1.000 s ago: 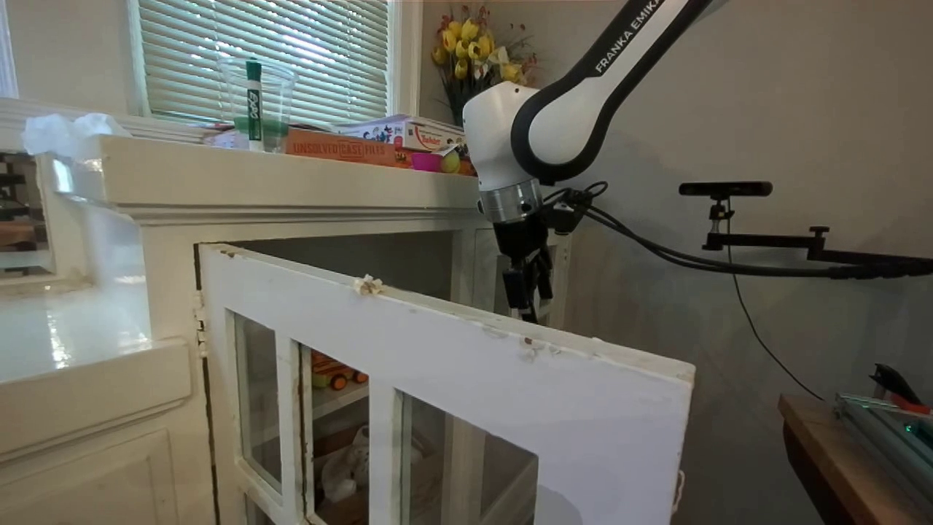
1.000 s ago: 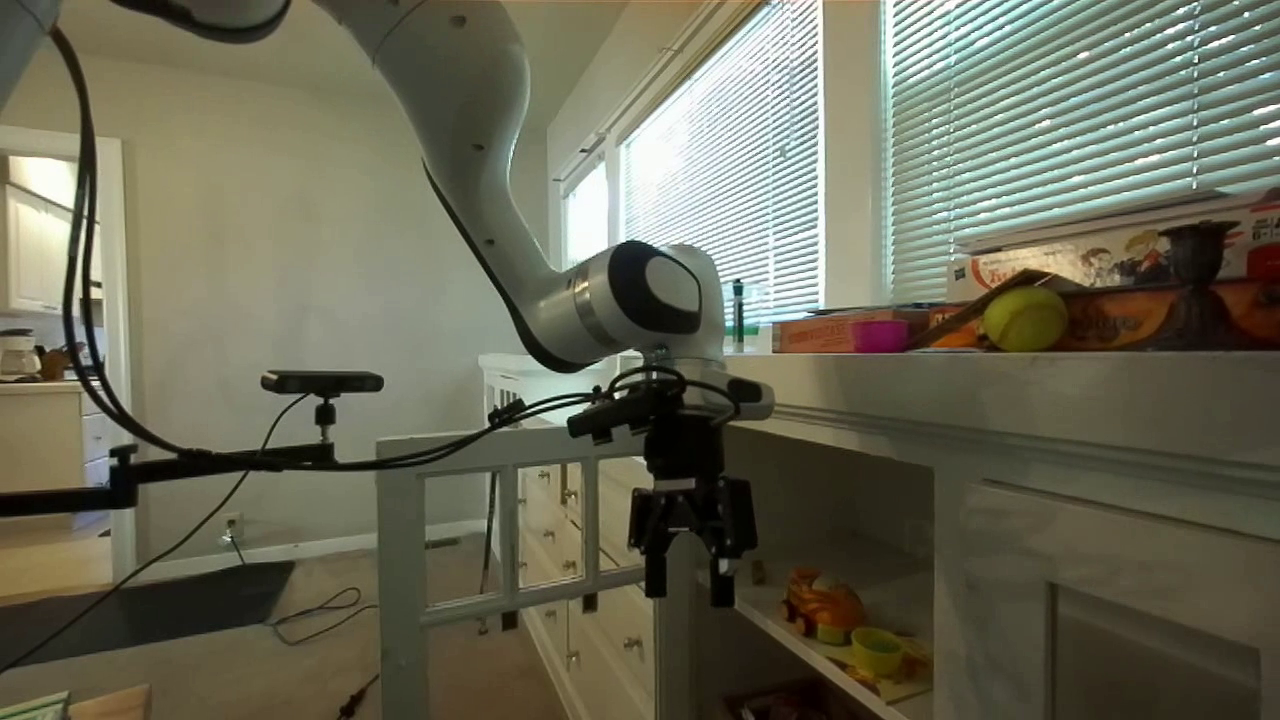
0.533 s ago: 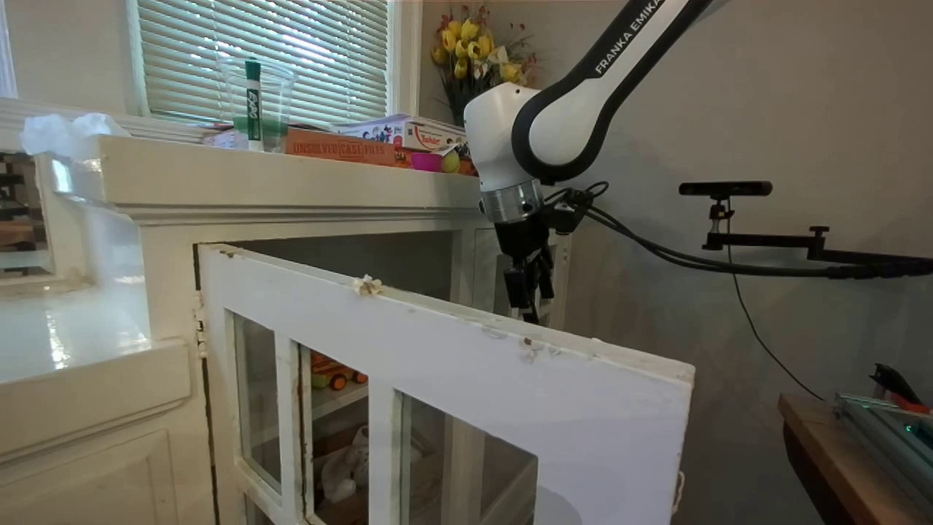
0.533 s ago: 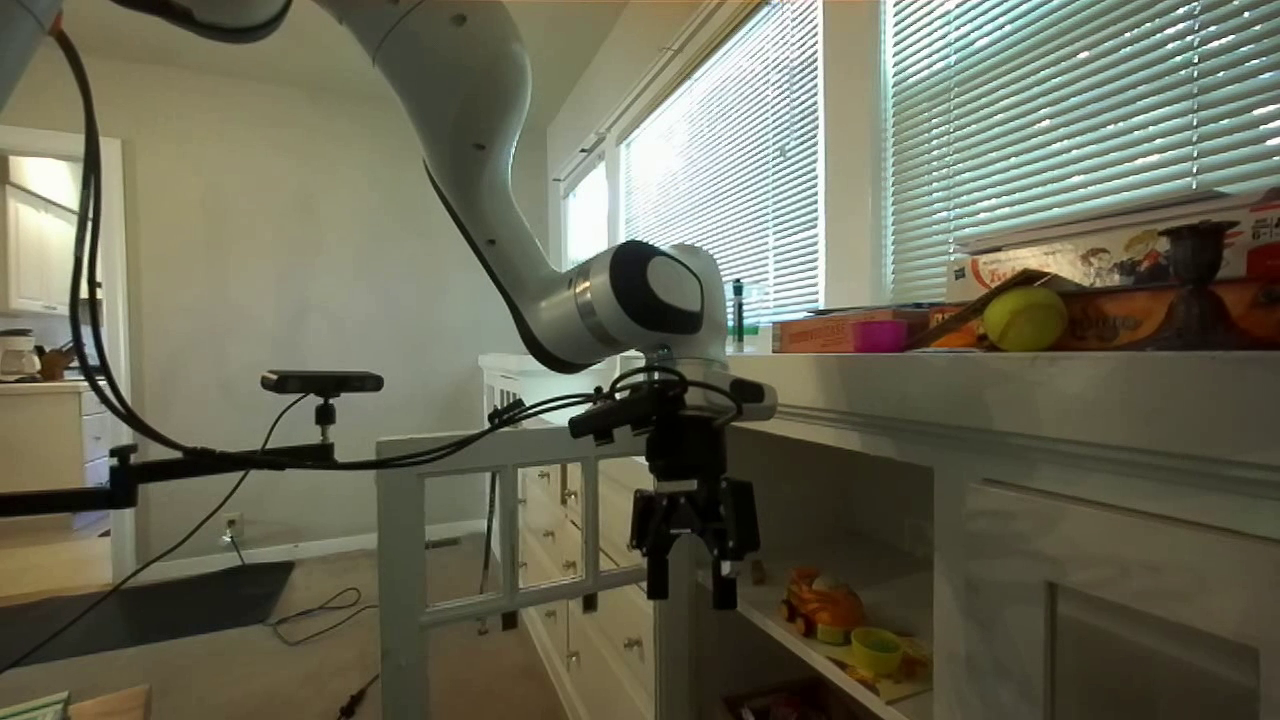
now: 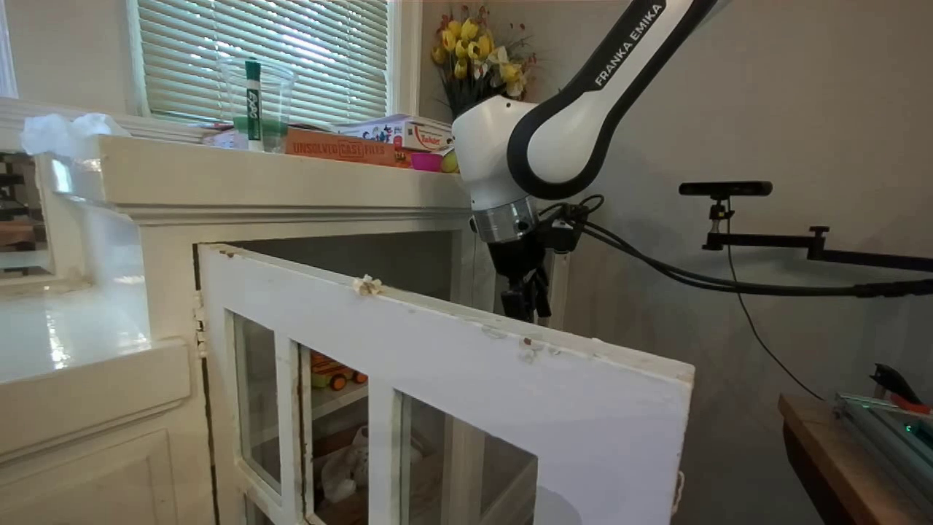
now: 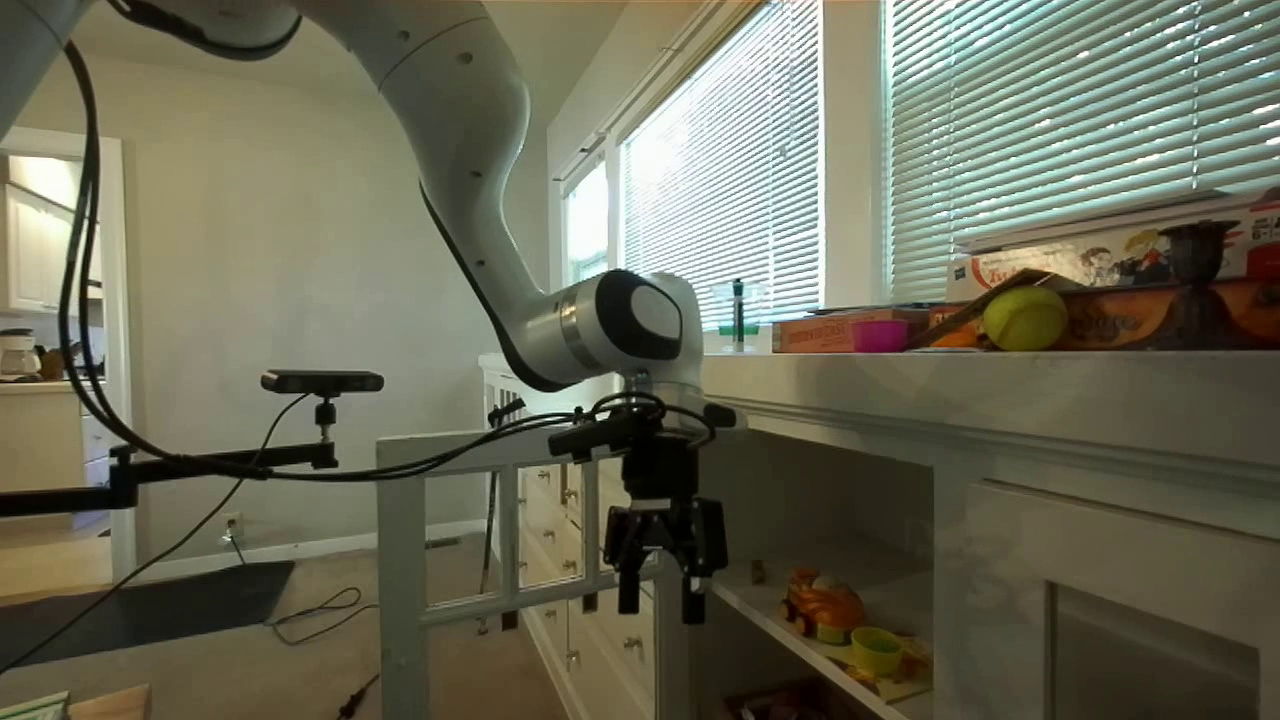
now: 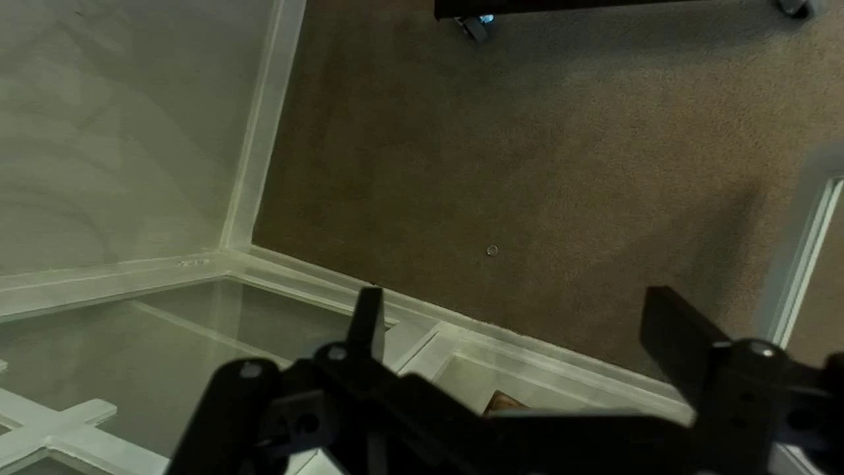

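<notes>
The gripper (image 6: 660, 605) hangs empty, jaws spread, near the cabinet door (image 5: 612, 408), which stands open; a sideways drift, I'd fear, could bump it. Farther in, an orange toy (image 6: 826, 604) sits on the shelf (image 6: 783, 636); a rushed reach could tip it.

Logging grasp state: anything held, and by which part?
Nothing is held: the jaws stand open, with carpet showing between them in the wrist view.
</notes>
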Robot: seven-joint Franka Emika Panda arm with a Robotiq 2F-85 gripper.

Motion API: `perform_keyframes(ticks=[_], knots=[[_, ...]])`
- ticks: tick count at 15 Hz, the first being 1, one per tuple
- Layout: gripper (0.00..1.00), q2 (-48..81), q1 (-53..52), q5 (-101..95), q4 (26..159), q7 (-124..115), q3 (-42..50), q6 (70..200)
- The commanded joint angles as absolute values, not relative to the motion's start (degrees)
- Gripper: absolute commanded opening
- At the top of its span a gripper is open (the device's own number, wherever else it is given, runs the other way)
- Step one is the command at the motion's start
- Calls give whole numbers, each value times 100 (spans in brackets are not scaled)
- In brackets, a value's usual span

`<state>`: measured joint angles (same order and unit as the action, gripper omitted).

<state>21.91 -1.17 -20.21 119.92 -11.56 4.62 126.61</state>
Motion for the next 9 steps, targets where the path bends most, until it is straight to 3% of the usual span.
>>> perform_keyframes(ticks=[1,9], knots=[[100,2509,-254,-2065,11959,-1284,455,12981],[100,3324,-367,-1909,11721,-1348,495,13449]])
